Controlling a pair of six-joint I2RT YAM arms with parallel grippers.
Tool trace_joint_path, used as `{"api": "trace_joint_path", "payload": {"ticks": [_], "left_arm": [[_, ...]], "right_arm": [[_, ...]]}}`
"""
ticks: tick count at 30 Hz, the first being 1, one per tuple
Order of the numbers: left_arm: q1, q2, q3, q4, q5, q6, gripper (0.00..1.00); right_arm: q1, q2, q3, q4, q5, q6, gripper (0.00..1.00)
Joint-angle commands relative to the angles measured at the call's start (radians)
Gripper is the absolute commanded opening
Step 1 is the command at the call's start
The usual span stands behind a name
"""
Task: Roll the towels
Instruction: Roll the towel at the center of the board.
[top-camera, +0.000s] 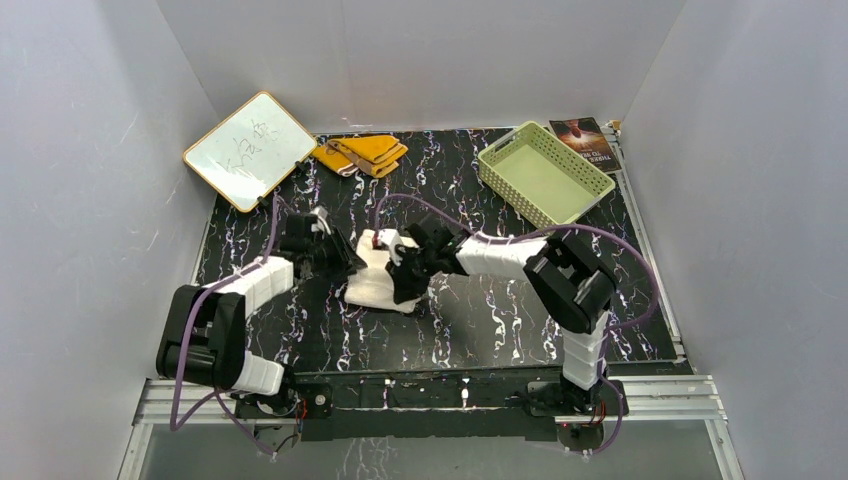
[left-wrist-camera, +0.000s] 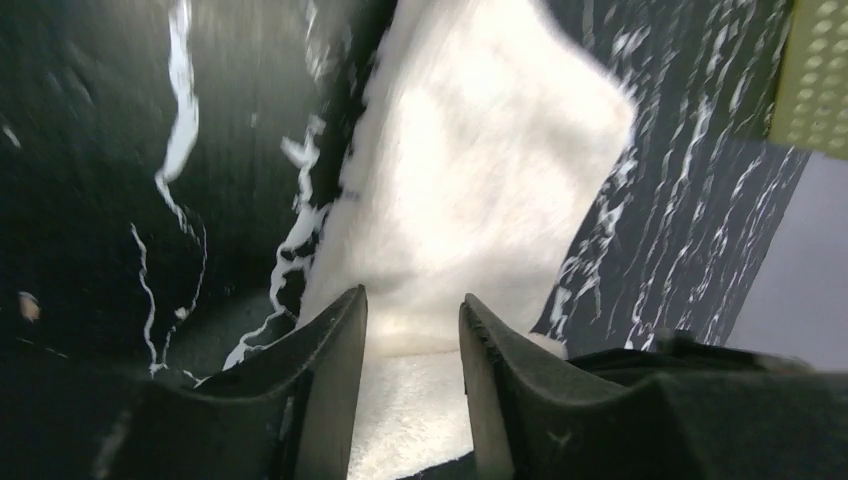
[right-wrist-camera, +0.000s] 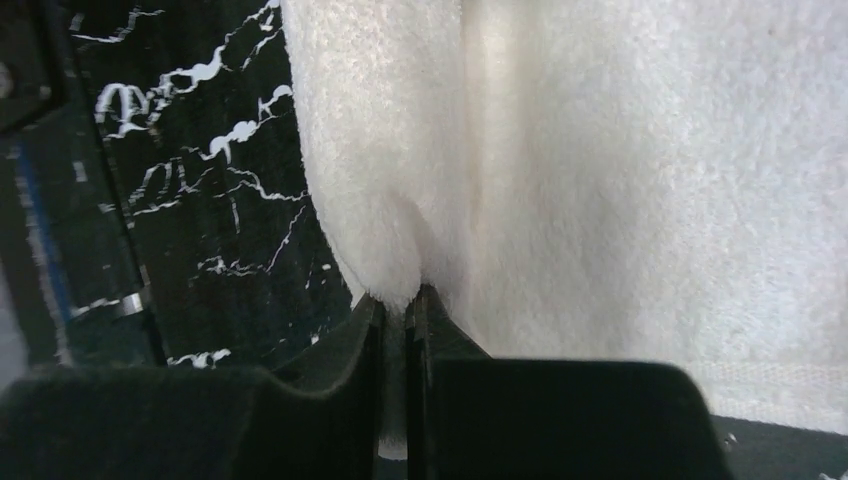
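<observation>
Right gripper (right-wrist-camera: 405, 300) is pinching a fold of the cream-white towel (right-wrist-camera: 620, 180), jaws nearly touching. Left gripper (left-wrist-camera: 412, 310) is hovering with jaws narrowly parted at that towel's edge, mid-table (top-camera: 480, 320). Mustard-yellow towel (top-camera: 362, 152) is lying folded at the far edge.

Fuzzy cloth towel (right-wrist-camera: 650, 180), glossy marbled table (top-camera: 500, 325)

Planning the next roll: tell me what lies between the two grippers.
Only the cream-white towel: in the top view it spans the gap between left gripper and right gripper. The right wrist view shows that gripper pinching a fold of it.
</observation>
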Motion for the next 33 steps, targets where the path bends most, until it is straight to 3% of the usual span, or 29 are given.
{"api": "trace_joint_path", "payload": {"ticks": [1,4,10,17,24,29,33], "left_arm": [[0.016,-0.050,0.180,-0.229,-0.033,0.144,0.39],[0.016,-0.074,0.192,-0.192,0.120,0.162,0.35],[0.008,-0.062,0.023,0.068,0.420,0.022,0.18],[0.005,0.020,-0.091,0.323,0.534,-0.151,0.15],[0.005,0.187,-0.152,0.475,0.503,-0.180,0.11],[0.004,0.268,-0.102,0.409,0.399,-0.077,0.10],[0.004,0.316,-0.084,0.346,0.300,-0.002,0.08]], "right_arm": [[-0.096,0.077,0.028,-0.111,-0.330,0.040,0.00],[-0.137,0.148,0.079,-0.166,-0.440,0.044,0.00],[-0.172,0.287,0.159,-0.261,-0.538,0.034,0.00],[-0.217,0.342,0.192,-0.249,-0.514,0.114,0.00],[-0.226,0.360,0.222,-0.226,-0.450,0.195,0.00],[-0.228,0.362,0.241,-0.230,-0.381,0.228,0.18],[-0.226,0.290,0.252,-0.224,-0.285,0.225,0.42]]}}
